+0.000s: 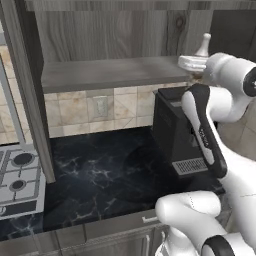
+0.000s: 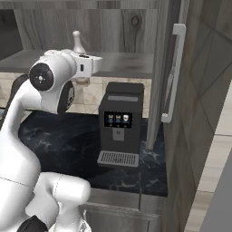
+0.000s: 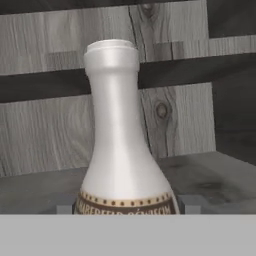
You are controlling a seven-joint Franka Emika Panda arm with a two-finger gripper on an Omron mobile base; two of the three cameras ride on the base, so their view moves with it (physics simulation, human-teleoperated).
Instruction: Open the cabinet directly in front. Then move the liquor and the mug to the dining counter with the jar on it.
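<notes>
Fingers (image 3: 125,204) astride upright liquor (image 3: 120,130)

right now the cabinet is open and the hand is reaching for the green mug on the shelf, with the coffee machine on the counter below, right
Not quite. The thing in front of the hand is the liquor, a pale bottle with a narrow neck, not a green mug; the hand view shows it upright in front of the shelf between the fingertips. The rest holds: the cabinet is open and the coffee machine stands on the counter below.
</notes>
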